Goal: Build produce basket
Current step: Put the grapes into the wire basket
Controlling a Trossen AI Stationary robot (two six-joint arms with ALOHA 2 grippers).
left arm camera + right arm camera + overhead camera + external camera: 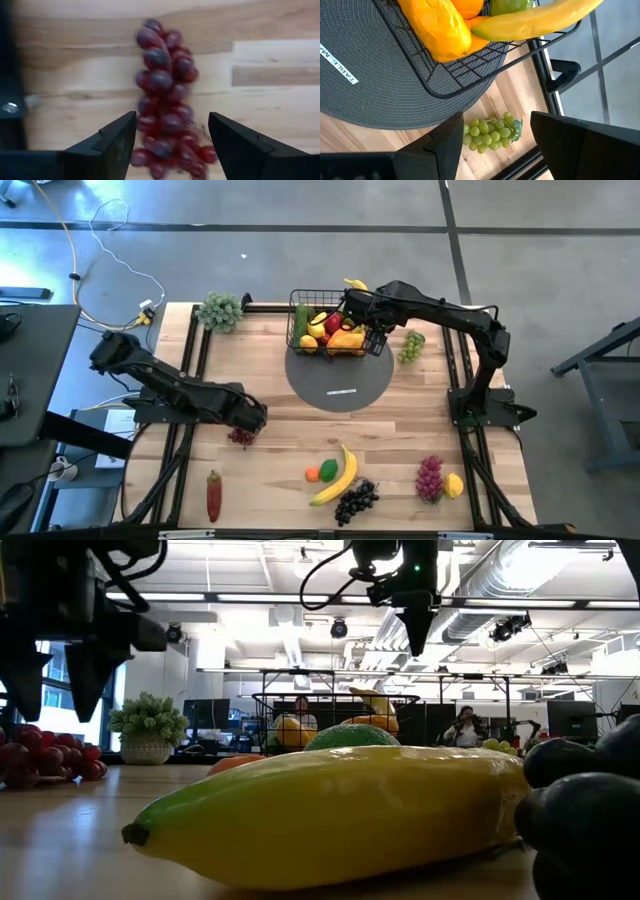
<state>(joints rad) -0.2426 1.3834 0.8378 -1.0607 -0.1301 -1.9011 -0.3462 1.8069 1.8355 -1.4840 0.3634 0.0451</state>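
The black wire basket (300,328) stands on the grey round mat (340,385) and holds a banana, a yellow pepper (437,27) and red and green pieces. My right gripper (376,340) hovers open above the basket's right side, holding nothing. The right wrist view shows the green grapes (490,132) on the wood beyond its fingers. My left gripper (247,420) is open, low over the red grape bunch (165,95), with one finger on each side of it. The bunch lies flat on the table (240,437).
Near the front edge lie a banana (337,477), an orange (313,474), a green fruit (328,470), black grapes (356,500), purple grapes (429,477), a lemon (454,485) and a red pepper (214,495). A pale leafy bunch (221,311) sits at the far left corner.
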